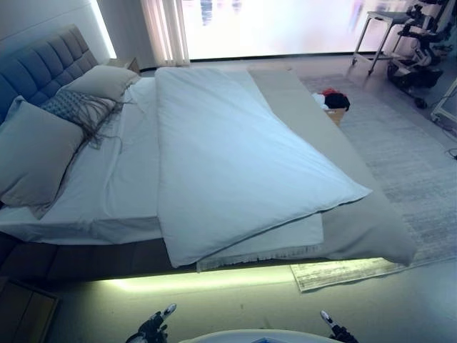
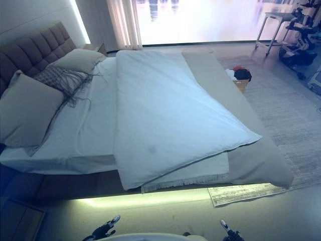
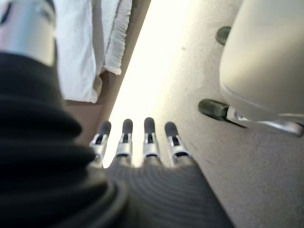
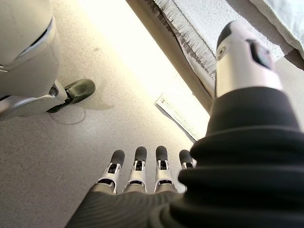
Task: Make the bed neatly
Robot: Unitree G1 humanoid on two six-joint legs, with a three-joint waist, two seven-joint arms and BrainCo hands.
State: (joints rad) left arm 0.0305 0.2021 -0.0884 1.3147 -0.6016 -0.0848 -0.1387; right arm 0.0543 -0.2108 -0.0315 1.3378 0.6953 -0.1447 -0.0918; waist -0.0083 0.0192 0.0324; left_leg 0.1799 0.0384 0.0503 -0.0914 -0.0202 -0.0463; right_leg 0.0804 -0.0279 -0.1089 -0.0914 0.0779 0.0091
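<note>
Bed [image 1: 107, 193] ahead, headboard at left; white duvet [image 1: 235, 164] lying askew across it, near corner folded over and drooping past the near edge (fringed blanket [image 1: 264, 251] showing beneath). Pillows [image 1: 36, 153] piled far left. Left hand [image 3: 142, 147] and right hand [image 4: 137, 173] high over the floor, fingers straight, slightly spread, holding nothing.

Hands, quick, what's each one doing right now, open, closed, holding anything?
Left hand: open, fingers straight, holding nothing, above the floor.
Right hand: open, fingers straight, holding nothing, above the floor.
</note>
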